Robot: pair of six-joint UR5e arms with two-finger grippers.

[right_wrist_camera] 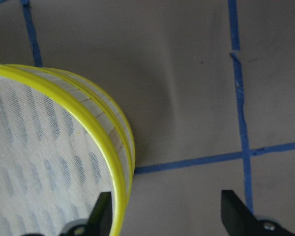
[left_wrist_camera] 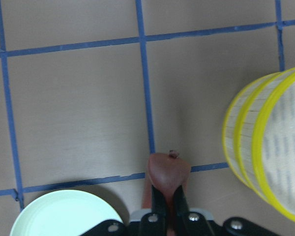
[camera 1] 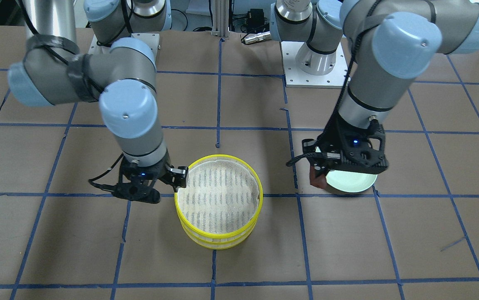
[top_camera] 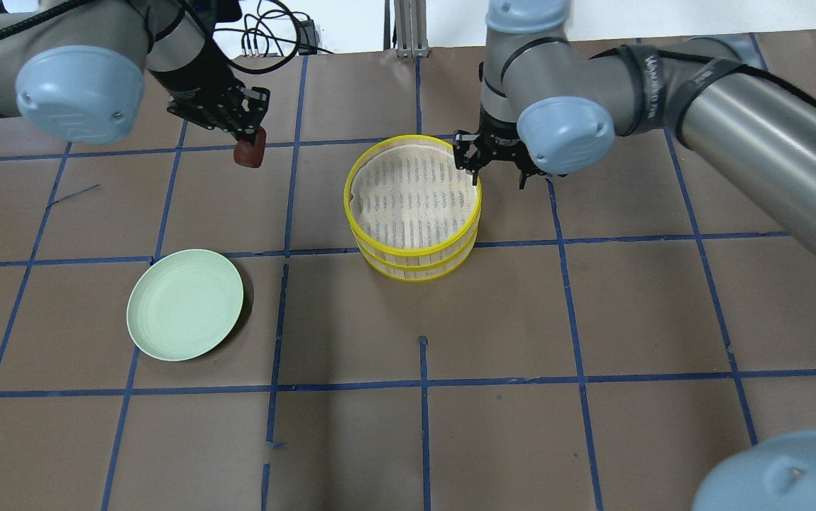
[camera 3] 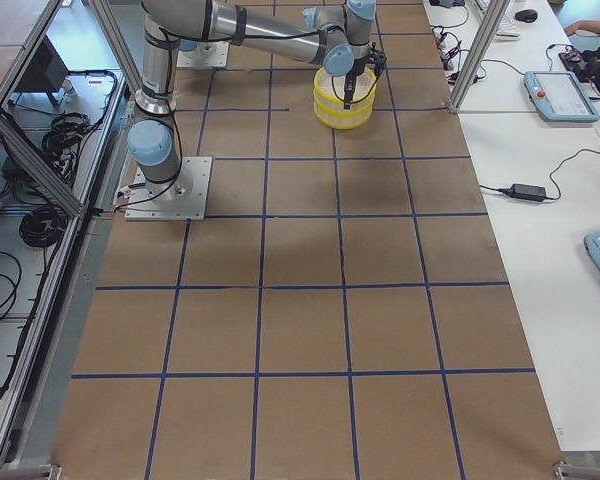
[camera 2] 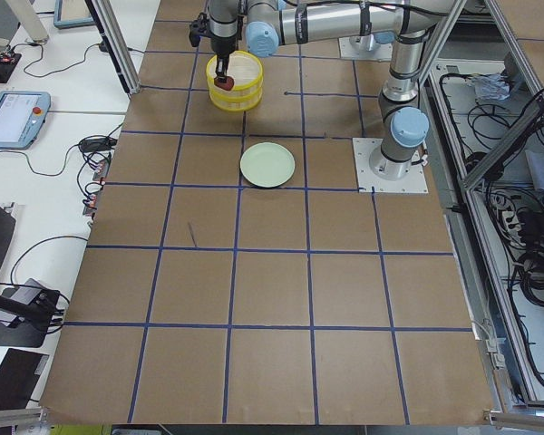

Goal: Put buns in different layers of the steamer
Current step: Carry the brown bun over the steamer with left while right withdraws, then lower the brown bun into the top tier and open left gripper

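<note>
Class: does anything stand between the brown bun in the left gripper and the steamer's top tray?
Nothing visible does. The left gripper holds the brown bun over bare table beside the steamer, and the top tray has bare mesh. The right gripper stands open at the tray's opposite edge.

You have almost nothing to read here. The only lettering is white print on the black strap (top_camera: 653, 69) wound round the right arm, up the arm from the right gripper (top_camera: 493, 170); it is too small and curved to spell out. The blue cap (top_camera: 74, 96) up the arm from the left gripper (top_camera: 250, 145) bears a faint stamped mark, not legible. The controller (camera 2: 14, 118) lying off the desk (camera 2: 272, 299), well apart from that gripper, shows a screen too small to read.
</note>
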